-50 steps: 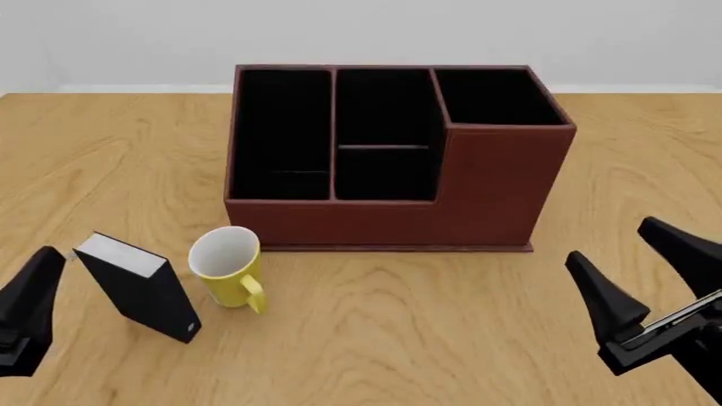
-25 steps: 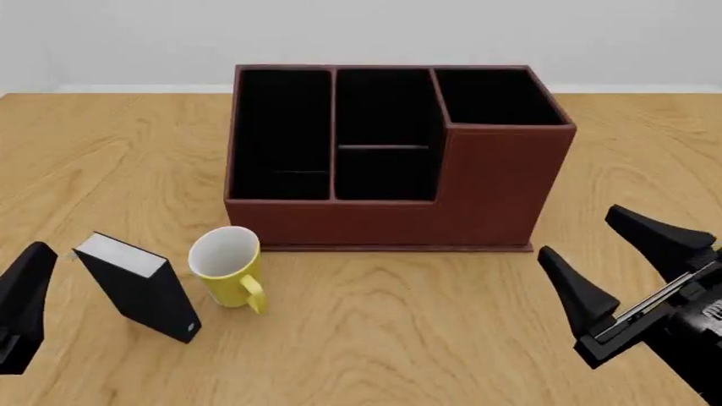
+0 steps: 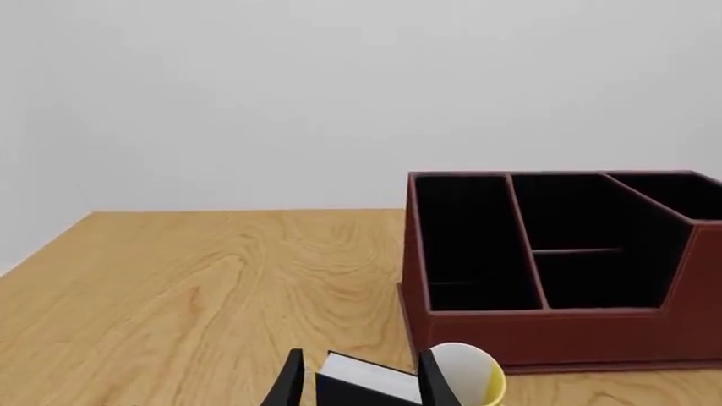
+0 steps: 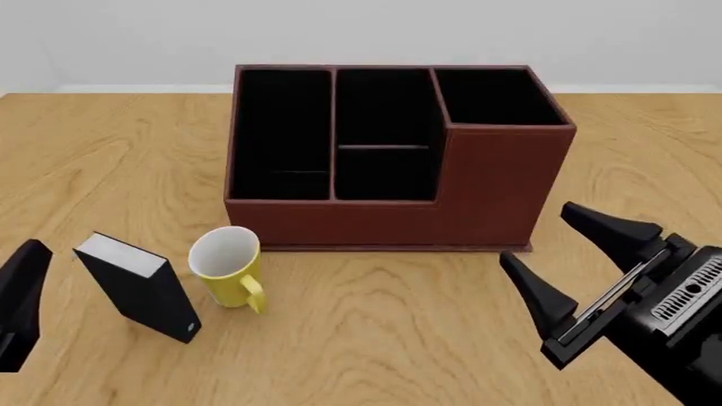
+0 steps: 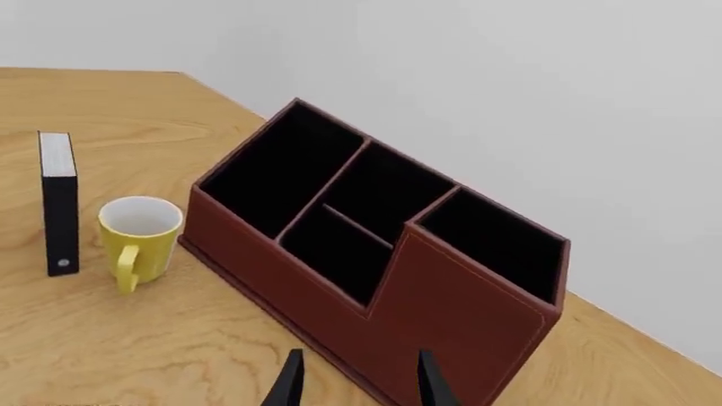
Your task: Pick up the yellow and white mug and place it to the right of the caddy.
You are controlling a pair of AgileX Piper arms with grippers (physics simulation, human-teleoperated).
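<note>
The yellow and white mug stands upright on the table in front of the caddy's left end, handle toward the camera. It also shows in the right wrist view and partly in the left wrist view. The reddish-brown caddy sits at mid table, its taller section at the right; it also shows in the wrist views. My right gripper is open and empty, low at the right, just in front of the caddy's right corner. My left gripper is at the bottom left edge, open in its wrist view, empty.
A small black book-like box with a white top stands tilted just left of the mug, between it and my left gripper. The wooden table runs back to a pale wall.
My right gripper has moved left and forward toward the caddy's right front corner, and turned. The left gripper has moved slightly up and to the left. The mug, caddy and black box have not moved.
</note>
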